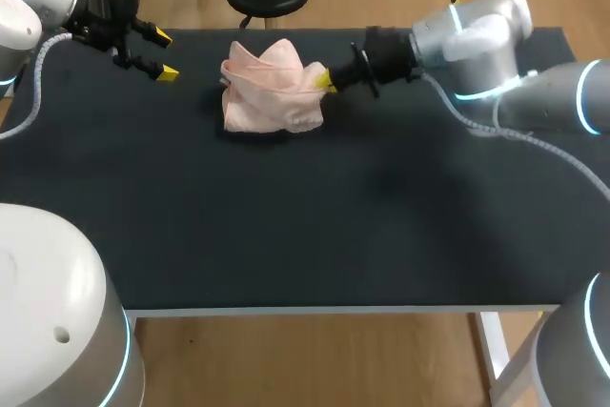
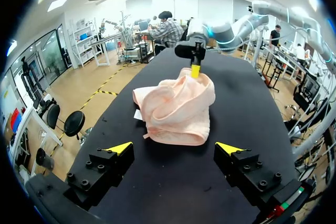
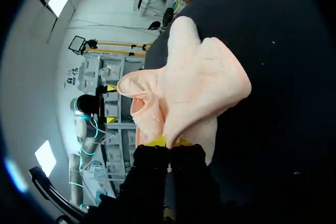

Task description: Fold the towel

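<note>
Head view: the crumpled pink towel (image 1: pixel 272 88) is seen bunched on the black table (image 1: pixel 286 226), toward its far edge. One edge is pinched by the right gripper (image 1: pixel 326 81). The left gripper (image 1: pixel 166 55) is held spread wide, apart from the towel.

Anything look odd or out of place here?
The towel is not flat: it sits bunched in a heap, one edge pinched by the right end effector. The left end effector is open, apart from it.
</note>
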Available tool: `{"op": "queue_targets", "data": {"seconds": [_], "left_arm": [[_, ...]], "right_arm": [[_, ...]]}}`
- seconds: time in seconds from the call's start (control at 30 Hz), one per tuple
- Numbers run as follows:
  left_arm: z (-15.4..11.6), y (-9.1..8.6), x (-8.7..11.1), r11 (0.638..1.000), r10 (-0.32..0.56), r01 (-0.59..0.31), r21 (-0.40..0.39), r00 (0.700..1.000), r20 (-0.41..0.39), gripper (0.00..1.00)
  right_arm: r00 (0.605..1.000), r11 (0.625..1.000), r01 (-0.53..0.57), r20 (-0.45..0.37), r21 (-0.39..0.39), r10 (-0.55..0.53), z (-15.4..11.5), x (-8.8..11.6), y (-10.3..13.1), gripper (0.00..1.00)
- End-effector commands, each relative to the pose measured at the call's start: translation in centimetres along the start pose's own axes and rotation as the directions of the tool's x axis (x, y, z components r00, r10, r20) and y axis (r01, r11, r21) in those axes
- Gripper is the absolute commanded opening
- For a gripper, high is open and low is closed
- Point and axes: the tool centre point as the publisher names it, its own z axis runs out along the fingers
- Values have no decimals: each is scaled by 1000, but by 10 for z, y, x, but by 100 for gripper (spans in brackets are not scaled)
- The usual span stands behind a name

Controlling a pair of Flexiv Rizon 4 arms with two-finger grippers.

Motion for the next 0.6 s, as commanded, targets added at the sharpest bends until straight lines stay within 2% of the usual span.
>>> {"op": "queue_targets", "data": {"seconds": [0.03, 0.13, 0.33, 0.6], "left_arm": [[0, 1, 0, 1000, 2, -2, 3, 1000, 1, 100], [0, 1, 0, 1000, 2, -2, 3, 1000, 1, 100], [0, 1, 0, 1000, 2, -2, 3, 1000, 1, 100], [0, 1, 0, 1000, 2, -2, 3, 1000, 1, 100]], "right_arm": [[992, 998, 60, 108, 36, -63, 5, 32, 5, 0], [985, 992, 102, 131, 79, -112, 16, 48, 10, 0], [973, 972, 149, 147, 181, -176, 47, 66, 13, 0], [959, 928, 186, 146, 324, -243, 93, 78, 12, 0]]}}
